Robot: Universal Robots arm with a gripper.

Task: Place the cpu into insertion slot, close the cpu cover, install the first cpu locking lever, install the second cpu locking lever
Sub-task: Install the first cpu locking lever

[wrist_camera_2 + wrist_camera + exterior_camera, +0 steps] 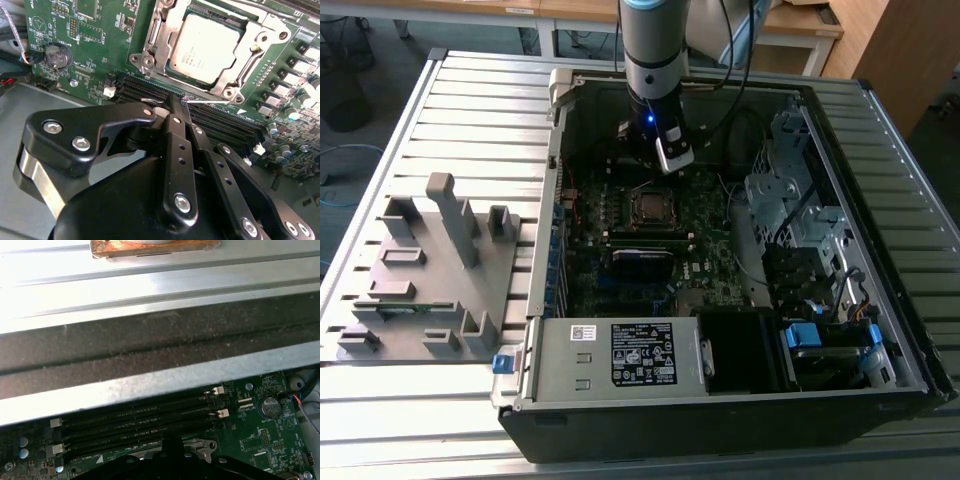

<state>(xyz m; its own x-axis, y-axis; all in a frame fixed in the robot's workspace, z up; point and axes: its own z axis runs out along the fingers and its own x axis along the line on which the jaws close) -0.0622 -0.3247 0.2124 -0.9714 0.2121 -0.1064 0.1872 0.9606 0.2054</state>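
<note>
Silver cpu cover [156,37] down over cpu [202,47], gripper [176,104] fingers pinched together, tip nr cover.

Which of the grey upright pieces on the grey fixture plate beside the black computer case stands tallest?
The narrow grey post near the middle of the fixture plate; it rises well above the shorter blocks around it.

Soft overhead light leaves the inside of the case [720,435] dim around the gripper [673,165], the ribbed table [125,270] beyond it glares washed-out white in the first wrist view, and the cpu [205,45] just ahead gleams pale in the second wrist view.
</note>
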